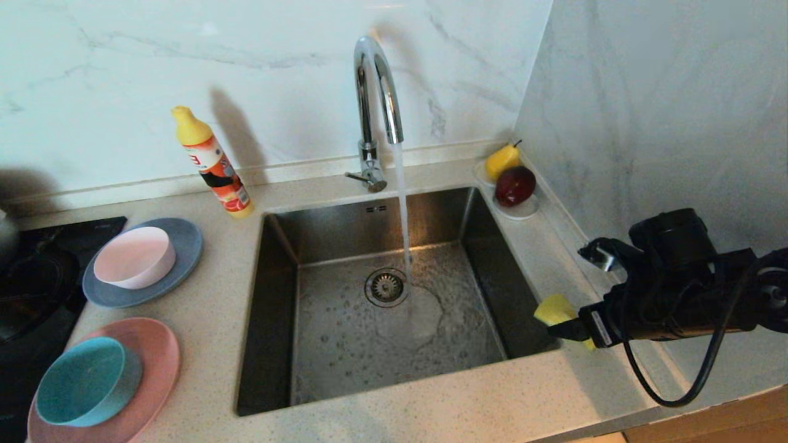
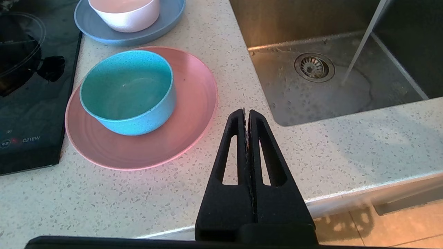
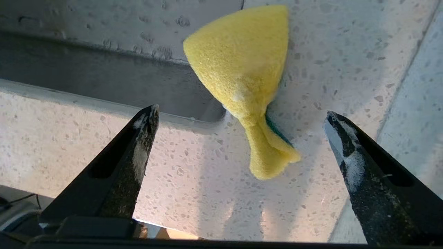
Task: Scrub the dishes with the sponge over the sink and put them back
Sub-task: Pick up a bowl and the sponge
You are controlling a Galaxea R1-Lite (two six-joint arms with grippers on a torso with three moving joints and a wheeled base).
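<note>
The yellow sponge point(image 1: 554, 309) point(image 3: 242, 58) lies on the counter by the sink's front right corner, one end pinched narrow, green side underneath. My right gripper point(image 1: 569, 292) point(image 3: 242, 113) is open around that narrow end, both fingers clear of it. The steel sink point(image 1: 277, 307) has water running into it. Left of it, a pale pink bowl point(image 1: 134, 257) sits on a blue-grey plate point(image 1: 184, 246), and a teal bowl point(image 1: 86, 381) point(image 2: 128, 90) on a pink plate point(image 1: 157, 351) point(image 2: 193, 114). My left gripper point(image 2: 246, 112) is shut and empty above the front counter.
The faucet point(image 1: 375, 92) pours beside the drain point(image 1: 386, 287). A detergent bottle point(image 1: 212, 163) stands at the back left. A white saucer point(image 1: 520, 212) with a pear and a dark red fruit sits in the back right corner. A black cooktop point(image 1: 31, 289) lies far left.
</note>
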